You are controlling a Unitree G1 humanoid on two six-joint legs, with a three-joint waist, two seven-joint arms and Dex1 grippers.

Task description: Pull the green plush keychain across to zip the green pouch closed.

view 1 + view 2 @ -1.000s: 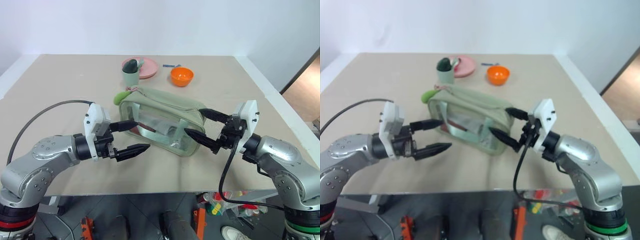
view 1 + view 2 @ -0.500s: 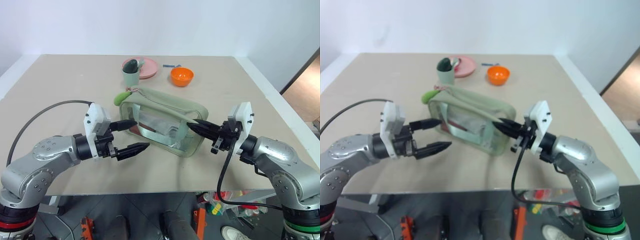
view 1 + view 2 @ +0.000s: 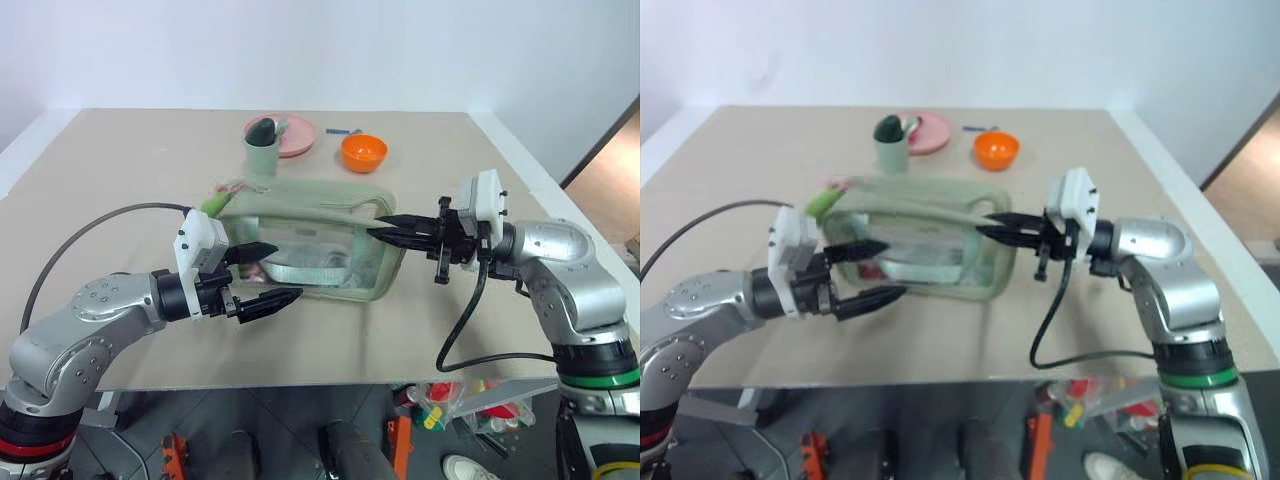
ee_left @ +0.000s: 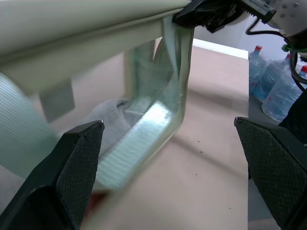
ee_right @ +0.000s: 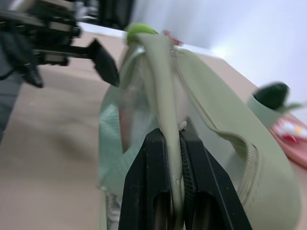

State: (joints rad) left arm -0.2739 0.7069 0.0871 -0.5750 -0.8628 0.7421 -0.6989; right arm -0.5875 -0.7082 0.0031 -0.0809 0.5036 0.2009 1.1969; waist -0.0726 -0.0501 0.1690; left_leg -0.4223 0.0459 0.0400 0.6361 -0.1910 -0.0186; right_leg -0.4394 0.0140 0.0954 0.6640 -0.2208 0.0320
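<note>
right pincer (image 3: 990,226) clamped on green pouch (image 3: 930,250) top edge, left pincer (image 3: 885,270) spread

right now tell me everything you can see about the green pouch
The green pouch is a boxy sage-green bag with a clear plastic front panel, fabric straps and a top zipper. It stands on the beige table. The right gripper is shut on the pouch's top edge at its right end. The green plush keychain hangs at its left top corner. The left gripper, open, sits at its front left side; contact is unclear.
</note>
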